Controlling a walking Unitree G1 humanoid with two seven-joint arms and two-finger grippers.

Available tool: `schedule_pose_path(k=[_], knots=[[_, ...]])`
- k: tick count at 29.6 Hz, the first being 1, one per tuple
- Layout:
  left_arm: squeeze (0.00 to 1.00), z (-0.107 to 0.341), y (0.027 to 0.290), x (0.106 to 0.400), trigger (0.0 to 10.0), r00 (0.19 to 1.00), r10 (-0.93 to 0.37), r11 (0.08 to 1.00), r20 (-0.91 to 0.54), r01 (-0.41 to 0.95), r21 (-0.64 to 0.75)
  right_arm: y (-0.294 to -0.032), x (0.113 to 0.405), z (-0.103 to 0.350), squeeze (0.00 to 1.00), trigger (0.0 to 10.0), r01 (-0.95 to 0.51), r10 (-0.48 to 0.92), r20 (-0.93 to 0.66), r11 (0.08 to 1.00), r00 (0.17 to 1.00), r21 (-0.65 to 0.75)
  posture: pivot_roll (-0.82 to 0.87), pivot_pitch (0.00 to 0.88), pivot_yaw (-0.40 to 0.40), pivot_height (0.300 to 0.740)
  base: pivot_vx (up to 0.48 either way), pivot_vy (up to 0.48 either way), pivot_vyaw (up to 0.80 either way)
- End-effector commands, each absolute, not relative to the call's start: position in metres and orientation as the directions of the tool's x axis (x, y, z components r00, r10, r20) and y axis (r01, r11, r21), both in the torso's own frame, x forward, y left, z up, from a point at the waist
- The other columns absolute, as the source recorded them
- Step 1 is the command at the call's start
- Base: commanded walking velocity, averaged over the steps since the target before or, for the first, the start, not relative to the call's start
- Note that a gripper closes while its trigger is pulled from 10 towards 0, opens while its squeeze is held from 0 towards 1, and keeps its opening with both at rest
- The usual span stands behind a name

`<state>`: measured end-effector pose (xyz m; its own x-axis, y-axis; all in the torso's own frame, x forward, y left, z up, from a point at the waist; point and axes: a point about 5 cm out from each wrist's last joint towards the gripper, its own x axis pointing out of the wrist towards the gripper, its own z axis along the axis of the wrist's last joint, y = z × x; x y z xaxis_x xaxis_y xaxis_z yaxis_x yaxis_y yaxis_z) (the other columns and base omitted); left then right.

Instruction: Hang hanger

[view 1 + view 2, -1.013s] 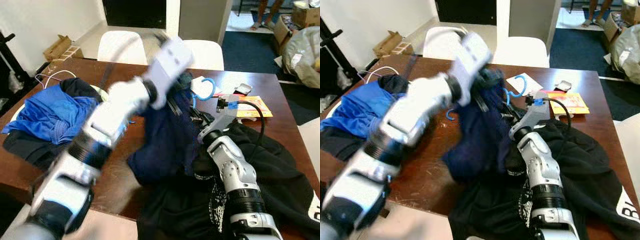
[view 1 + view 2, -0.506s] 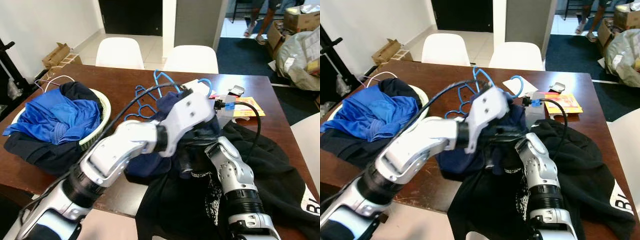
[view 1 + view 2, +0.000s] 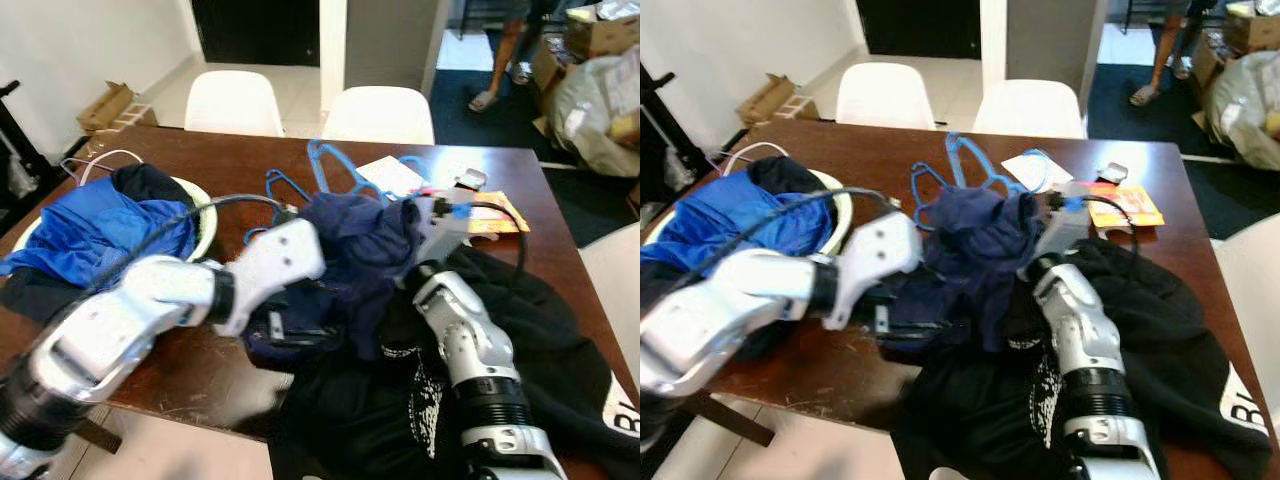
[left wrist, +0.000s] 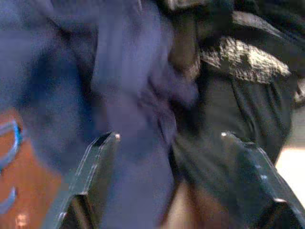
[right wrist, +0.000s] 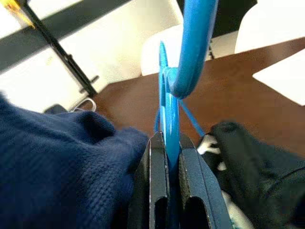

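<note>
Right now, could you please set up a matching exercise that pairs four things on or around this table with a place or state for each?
Things:
1. blue hanger
2. left tool
3. bright blue garment
4. black garment

Places or states:
A. lying in the basket
B. open, beside the navy garment
C. clamped in the right tool
D. spread over the table's right side

Pairs: 1-C, 2-B, 3-A, 4-D
</note>
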<state>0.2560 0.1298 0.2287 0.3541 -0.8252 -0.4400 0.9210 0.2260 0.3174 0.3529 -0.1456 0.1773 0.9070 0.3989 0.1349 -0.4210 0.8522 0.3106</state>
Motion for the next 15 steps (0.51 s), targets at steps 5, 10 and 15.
schedule_pose_path(k=[5, 10, 15], knots=[[1.0, 0.234, 0.151, 0.24, 10.0, 0.356, -0.815, 0.232, -0.458, 0.924, 0.305, -0.171, 0.358, 0.202, 0.0, 10.0, -0.464, 0.463, -0.043, 0.885, 0.885, -0.017, 0.05, 0.094, 0.026, 0.74, 0.0, 0.0, 0.0], [1.0, 0.238, 0.157, 0.241, 10.0, 0.413, -0.808, 0.292, -0.421, 0.9, 0.323, -0.202, 0.35, 0.219, 0.0, 10.0, -0.478, 0.463, -0.176, 0.877, 0.869, -0.051, 0.03, 0.092, 0.015, 0.74, 0.0, 0.0, 0.0], [1.0, 0.239, 0.158, 0.243, 10.0, 0.435, -0.807, 0.317, -0.399, 0.89, 0.329, -0.219, 0.343, 0.228, 0.87, 10.0, -0.446, 0.422, -0.236, 0.893, 0.875, -0.057, 0.03, 0.094, 0.009, 0.74, 0.0, 0.0, 0.0]])
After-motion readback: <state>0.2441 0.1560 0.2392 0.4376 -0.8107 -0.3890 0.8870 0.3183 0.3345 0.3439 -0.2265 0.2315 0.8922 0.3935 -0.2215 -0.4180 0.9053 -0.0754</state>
